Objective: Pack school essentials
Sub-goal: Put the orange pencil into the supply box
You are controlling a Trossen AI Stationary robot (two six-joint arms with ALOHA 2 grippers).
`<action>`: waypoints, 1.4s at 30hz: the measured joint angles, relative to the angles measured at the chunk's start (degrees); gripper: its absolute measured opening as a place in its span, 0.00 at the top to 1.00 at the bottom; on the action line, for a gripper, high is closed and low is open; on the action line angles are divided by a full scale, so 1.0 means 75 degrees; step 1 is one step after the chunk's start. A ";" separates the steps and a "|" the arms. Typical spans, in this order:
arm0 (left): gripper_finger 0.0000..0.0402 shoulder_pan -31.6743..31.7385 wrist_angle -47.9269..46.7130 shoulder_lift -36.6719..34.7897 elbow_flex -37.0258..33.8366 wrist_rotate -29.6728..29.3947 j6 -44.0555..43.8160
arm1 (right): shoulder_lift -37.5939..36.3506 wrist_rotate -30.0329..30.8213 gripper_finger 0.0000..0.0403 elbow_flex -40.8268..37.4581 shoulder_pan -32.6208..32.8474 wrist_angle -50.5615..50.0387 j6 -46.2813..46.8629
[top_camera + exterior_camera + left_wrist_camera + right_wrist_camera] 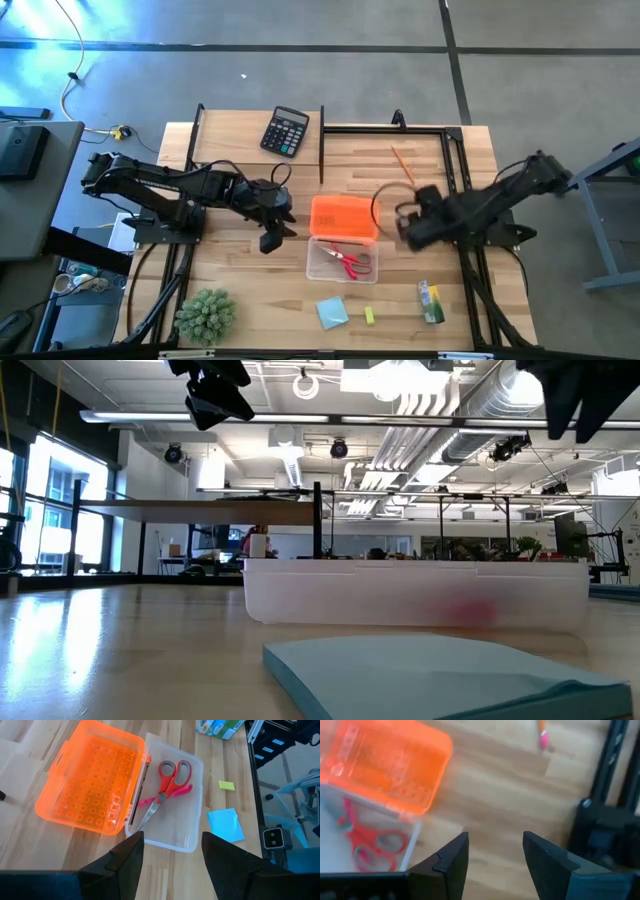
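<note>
A clear plastic box (340, 262) sits mid-table with its orange lid (343, 215) swung open toward the far side. Inside lie the red-handled scissors (170, 779), a pink pen (167, 796) and a thin pencil (139, 790) along the hinge side. Another pencil (403, 163) lies on the far right of the table. The light-blue notepad (333, 312), yellow block (369, 316) and green-yellow packet (431, 302) lie near the front edge. My left gripper (170, 865) hovers open left of the box. My right gripper (492, 860) hovers open right of the lid.
A black calculator (286, 131) rests at the far edge and a spiky green plant (205, 315) at the near left corner. A black frame (455, 160) runs along the table's right side. Bare wood lies between the box and the near items.
</note>
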 joint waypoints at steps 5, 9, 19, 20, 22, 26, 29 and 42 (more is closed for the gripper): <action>0.53 0.0117 0.0168 0.0000 0.0000 0.0012 0.0025 | -0.1165 -0.0141 0.56 -0.1035 -0.1375 0.0775 -0.1438; 0.53 0.0327 0.0165 0.0000 0.0000 -0.0108 0.0291 | -0.1867 -0.0283 0.56 -0.1768 -0.2356 0.1634 -0.2496; 0.53 0.0947 0.0163 0.0000 0.0000 -0.0271 0.0352 | -0.2082 -0.1272 0.56 -0.3079 -0.4824 0.2708 -0.5660; 0.53 0.1006 0.0163 0.0000 0.0000 -0.0271 0.0352 | -0.2081 -0.1363 0.56 -0.3185 -0.5073 0.2902 -0.6000; 0.53 0.1118 0.0160 0.0000 0.0000 -0.0271 0.0362 | -0.2081 -0.1533 0.56 -0.3373 -0.5544 0.3244 -0.6595; 0.53 0.1344 0.0160 0.0000 0.0000 -0.0268 0.0349 | -0.2081 -0.1847 0.56 -0.3657 -0.6419 0.3793 -0.7443; 0.53 0.1505 0.0160 0.0000 0.0000 -0.0271 0.0327 | -0.2076 -0.1996 0.56 -0.3810 -0.6972 0.4088 -0.7769; 0.53 0.2045 0.0157 0.0000 0.0000 -0.0274 0.0222 | -0.0603 -0.2035 0.56 -0.3838 -0.8015 0.4686 -0.9022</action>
